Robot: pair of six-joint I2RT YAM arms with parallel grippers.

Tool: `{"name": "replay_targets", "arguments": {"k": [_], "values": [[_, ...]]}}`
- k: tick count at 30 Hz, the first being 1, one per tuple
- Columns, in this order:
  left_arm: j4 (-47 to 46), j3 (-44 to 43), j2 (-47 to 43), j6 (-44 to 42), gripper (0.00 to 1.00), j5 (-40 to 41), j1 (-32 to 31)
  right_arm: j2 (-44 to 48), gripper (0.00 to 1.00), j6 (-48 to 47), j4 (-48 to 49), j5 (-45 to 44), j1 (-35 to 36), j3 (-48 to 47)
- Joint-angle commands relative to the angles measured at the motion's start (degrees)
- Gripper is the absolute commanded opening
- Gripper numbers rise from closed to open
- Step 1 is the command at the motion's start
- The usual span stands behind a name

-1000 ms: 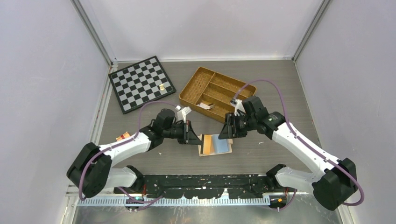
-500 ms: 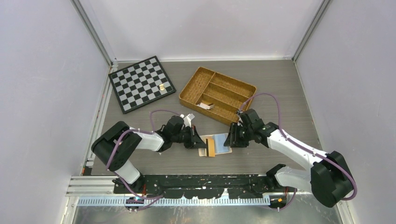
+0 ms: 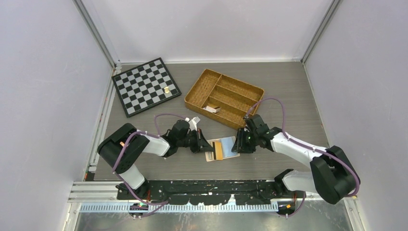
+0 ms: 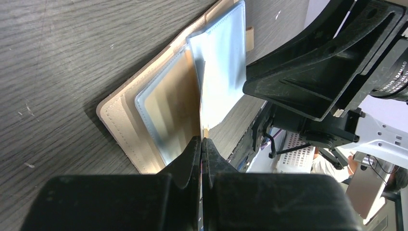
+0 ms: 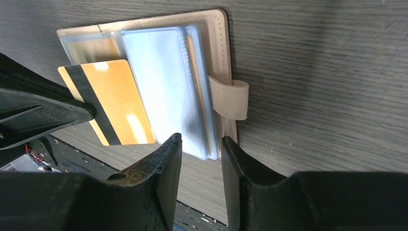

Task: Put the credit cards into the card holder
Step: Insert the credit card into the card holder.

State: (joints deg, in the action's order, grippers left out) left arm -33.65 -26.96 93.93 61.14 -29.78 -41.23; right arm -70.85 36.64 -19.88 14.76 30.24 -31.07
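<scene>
Tightly in left pincer [image 4: 201,142], orange card [image 5: 113,103] over open card holder [image 5: 222,30].

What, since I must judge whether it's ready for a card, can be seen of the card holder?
The card holder lies open on the grey wood-grain table, inside up. Its cover looks like peach-beige stitched leather; a snap tab sticks out from one edge. Inside is a stack of pale clear plastic sleeves. An orange card, pinched by the left tool, reaches over one half; the right tool straddles the sleeves' edge, jaws apart; contact is unclear.
</scene>
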Motion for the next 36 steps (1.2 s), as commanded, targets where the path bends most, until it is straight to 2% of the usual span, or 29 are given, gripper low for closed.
{"name": "replay_targets", "arguments": {"k": [1, 11, 27, 36], "values": [[-3.1, 0.4, 0.5, -0.2, 0.00, 1.3, -0.2, -0.7, 0.41, -0.3, 3.2, -1.7, -0.4, 0.5], [-3.7, 0.8, 1.0, 0.2, 0.00, 1.8, -0.2, -1.6, 0.38, 0.3, 7.5, 2.7, -0.5, 2.1], [-7.8, 2.1, 2.6, 2.4, 0.00, 4.2, -0.1, -5.9, 0.01, 3.9, 8.0, 2.9, -1.2, 2.9], [-5.3, 3.5, 1.1, 3.0, 0.00, 7.9, -0.1, -6.2, 0.00, 4.5, 8.0, 2.7, -1.3, 2.9]]}}
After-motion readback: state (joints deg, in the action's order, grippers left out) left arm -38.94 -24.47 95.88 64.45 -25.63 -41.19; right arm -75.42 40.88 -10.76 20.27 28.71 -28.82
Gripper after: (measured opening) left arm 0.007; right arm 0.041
